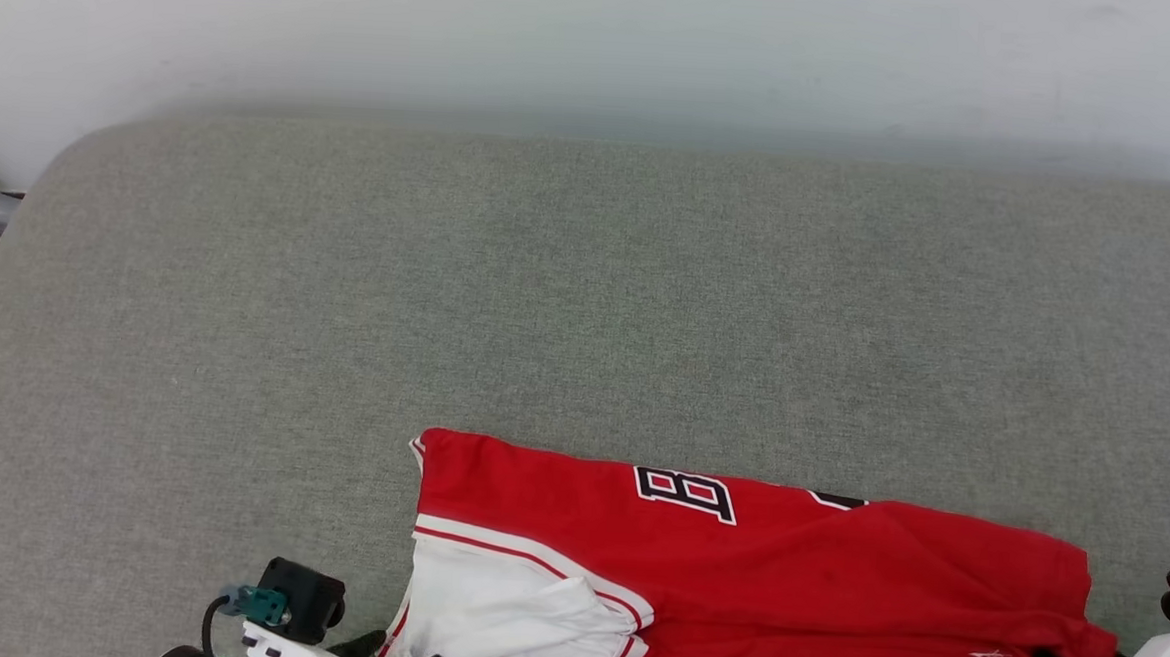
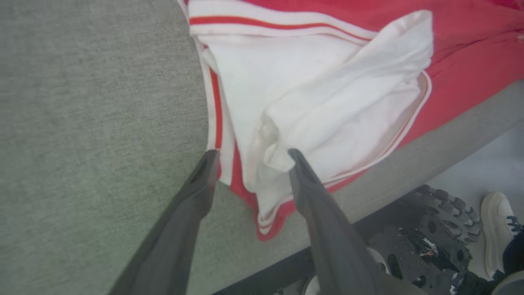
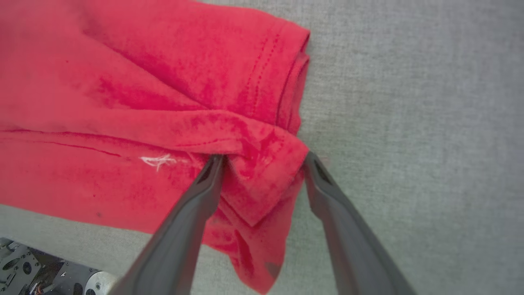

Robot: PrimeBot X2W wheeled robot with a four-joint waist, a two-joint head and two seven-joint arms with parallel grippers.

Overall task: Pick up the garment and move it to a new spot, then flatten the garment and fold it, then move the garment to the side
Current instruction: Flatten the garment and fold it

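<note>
1. The shirt [image 1: 752, 588] lies bunched on the grey padded top [image 1: 587, 299], at 6 o'clock in the head view and close to the near edge. Its red body runs from 7 toward 4 o'clock, with part of the black lettering showing.
2. The left gripper [image 2: 251, 157], at 7 o'clock, has its fingers spread wide on either side of the crumpled white sleeve [image 2: 327, 94]. It pinches nothing.
3. The right gripper [image 3: 264, 159], at 5 o'clock, is just as wide, with the folded hem corner [image 3: 262, 192] between its fingers and nothing clamped.
4. The sleeve is doubled over itself. A close here could catch only the loose flap, and the shirt would probably lift twisted.
5. The hem corner shows stacked layers. A grip on the top one alone would likely let the rest sag and tuck under when set down.
6. The shirt sits near the edge, so an uneven pull from either side could drag it off toward 6 o'clock.
</note>
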